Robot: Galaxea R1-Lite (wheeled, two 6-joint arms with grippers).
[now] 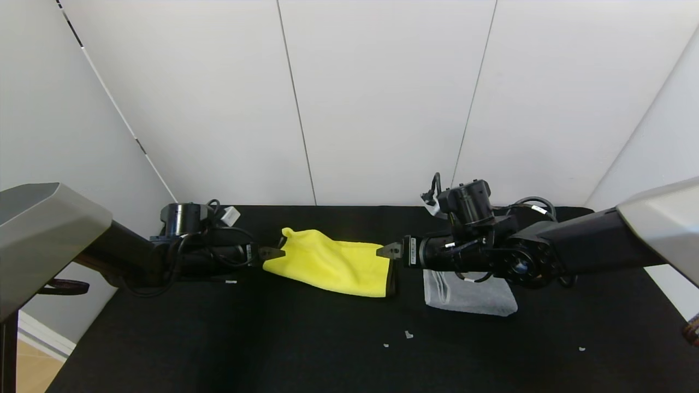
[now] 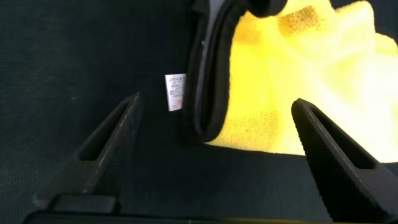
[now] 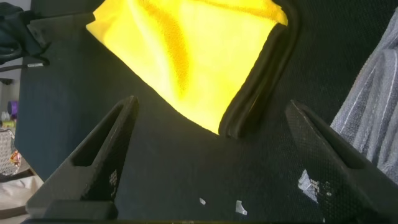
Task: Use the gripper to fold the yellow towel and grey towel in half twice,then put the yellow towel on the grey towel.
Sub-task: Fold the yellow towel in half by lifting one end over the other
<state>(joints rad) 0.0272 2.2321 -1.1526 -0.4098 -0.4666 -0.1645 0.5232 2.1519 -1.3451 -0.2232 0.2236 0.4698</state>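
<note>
The yellow towel [image 1: 333, 262] lies folded on the black table [image 1: 218, 338], its dark trim at the right end and one far-left corner poking up. My left gripper [image 1: 271, 253] is open at the towel's left end; the left wrist view shows the gripper [image 2: 217, 101] empty, with the towel [image 2: 298, 81], its dark trim [image 2: 208, 81] and white tag [image 2: 175, 91] just ahead. My right gripper [image 1: 389, 250] is open at the towel's right end, and the right wrist view shows the gripper [image 3: 211, 102] empty just short of the towel [image 3: 186, 50]. The grey towel [image 1: 475, 295] lies folded under the right arm and also shows in the right wrist view [image 3: 373, 106].
Small white scraps [image 1: 408, 334] lie on the table in front of the towels and also show in the right wrist view [image 3: 239, 208]. White wall panels [image 1: 382, 98] stand close behind the table. The table's left edge drops off near the left arm.
</note>
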